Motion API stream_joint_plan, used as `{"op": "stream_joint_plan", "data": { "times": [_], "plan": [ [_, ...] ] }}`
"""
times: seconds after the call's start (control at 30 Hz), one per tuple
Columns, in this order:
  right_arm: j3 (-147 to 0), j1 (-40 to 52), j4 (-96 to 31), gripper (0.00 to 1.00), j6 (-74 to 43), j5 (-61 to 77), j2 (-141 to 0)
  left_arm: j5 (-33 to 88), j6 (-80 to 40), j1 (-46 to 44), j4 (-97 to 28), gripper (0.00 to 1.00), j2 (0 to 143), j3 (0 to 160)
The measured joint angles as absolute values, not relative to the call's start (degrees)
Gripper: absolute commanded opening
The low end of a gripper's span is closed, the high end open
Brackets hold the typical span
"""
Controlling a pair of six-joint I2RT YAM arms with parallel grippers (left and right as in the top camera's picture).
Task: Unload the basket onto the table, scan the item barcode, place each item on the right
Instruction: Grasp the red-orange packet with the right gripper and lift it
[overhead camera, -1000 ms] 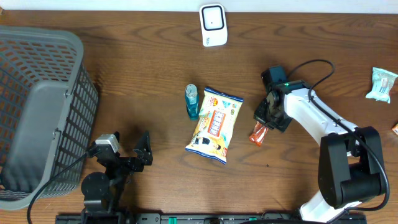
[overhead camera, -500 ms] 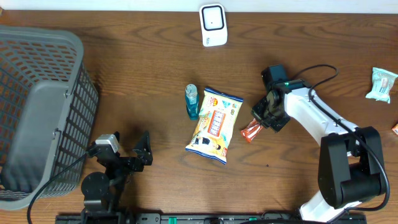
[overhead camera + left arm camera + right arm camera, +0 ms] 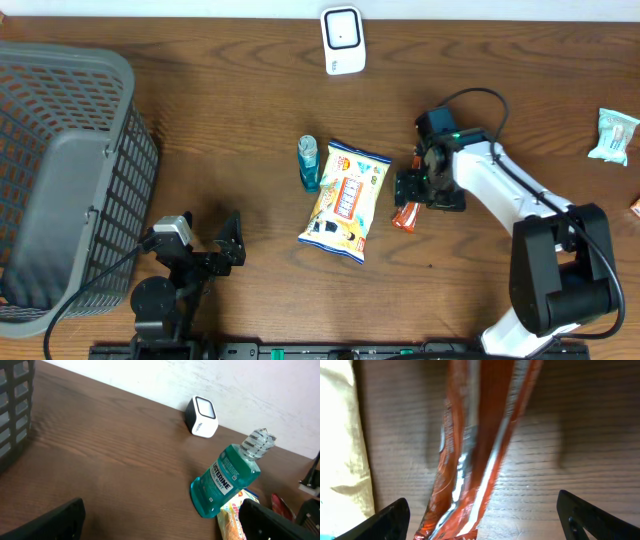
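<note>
While the right claw (image 3: pixel 413 189) hung over the middle of the worktop (image 3: pixel 230 110), its fingers stood spread wide and gripped nothing. The orange-red packet (image 3: pixel 404 217) lay just under it, its near end poking out from beneath the claw and just right of the yellow snack bag (image 3: pixel 345 200). In the right wrist view the packet (image 3: pixel 475 460) ran lengthwise between the two fingers, nearer one of them and touching neither; it looked smeared, so whether it lay flat could not be told. The white scanner (image 3: pixel 342 40) stood at the far edge, well apart from the packet. The left claw (image 3: pixel 215 255) rested wide open and empty near the basket (image 3: pixel 60 180), and a green mouthwash bottle (image 3: pixel 227 477) stood ahead of it.
</note>
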State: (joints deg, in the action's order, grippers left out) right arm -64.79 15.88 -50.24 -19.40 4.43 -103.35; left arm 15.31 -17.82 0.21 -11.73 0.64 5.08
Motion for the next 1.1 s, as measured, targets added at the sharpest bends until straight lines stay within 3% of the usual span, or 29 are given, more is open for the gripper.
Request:
{"op": "stream_joint_plan", "data": {
  "times": [0.13, 0.3, 0.43, 0.5, 0.57, 0.6, 0.63, 0.67, 0.7, 0.73, 0.77, 0.83, 0.97, 1.1],
  "plan": [
    [-64.77, 19.16, -48.82, 0.69, -17.5, 3.64, -103.35, 15.31, -17.85, 0.21, -11.73, 0.98, 0.64, 5.08],
    [-63.02, 23.38, -46.52, 0.61, -18.39, 0.21, -103.35, 15.31, -17.85, 0.21, -11.73, 0.98, 0.64, 5.08],
    [-58.19, 23.97, -45.08, 0.66, -21.63, -2.61, -102.89, 15.29, -17.85, 0.21, -11.73, 0.98, 0.64, 5.08],
    [-56.55, 23.97, -43.22, 0.52, -22.81, -3.92, -101.67, 15.31, -17.82, 0.21, -11.75, 0.98, 0.64, 5.1],
    [-55.35, 24.12, -41.36, 0.26, -23.59, -4.84, -100.79, 15.33, -17.82, 0.21, -11.75, 0.98, 0.64, 5.1],
    [-54.98, 24.14, -40.69, 0.18, -23.86, -5.41, -100.57, 15.31, -17.85, 0.21, -11.75, 0.98, 0.64, 5.1],
    [-54.83, 24.14, -40.29, 0.18, -24.1, -6.33, -100.53, 15.31, -17.82, 0.21, -11.75, 0.98, 0.64, 5.1],
    [-54.72, 24.14, -39.94, 0.32, -24.27, -7.18, -100.53, 15.31, -17.82, 0.21, -11.75, 0.98, 0.64, 5.1],
    [-54.63, 24.14, -39.64, 0.65, -24.29, -7.92, -100.51, 15.31, -17.82, 0.21, -11.75, 0.98, 0.64, 5.1],
    [-54.61, 24.14, -39.59, 0.86, -24.03, -9.13, -100.49, 15.31, -17.82, 0.21, -11.75, 0.98, 0.64, 5.1],
    [-54.54, 24.14, -39.24, 0.94, -24.14, -10.55, -100.38, 15.31, -17.82, 0.21, -11.75, 0.98, 0.64, 5.1],
    [-54.59, 24.05, -38.68, 0.99, -24.12, -13.23, -100.14, 15.31, -17.85, 0.21, -11.75, 0.98, 0.64, 5.1],
    [-55.35, 24.08, -38.04, 0.99, -23.68, -15.53, -100.18, 15.31, -17.82, 0.21, -11.75, 0.98, 0.64, 5.1],
    [-56.16, 24.08, -35.03, 0.88, -21.56, -16.27, -101.21, 15.31, -17.82, 0.21, -11.75, 0.98, 0.64, 5.1]
  ]
}}
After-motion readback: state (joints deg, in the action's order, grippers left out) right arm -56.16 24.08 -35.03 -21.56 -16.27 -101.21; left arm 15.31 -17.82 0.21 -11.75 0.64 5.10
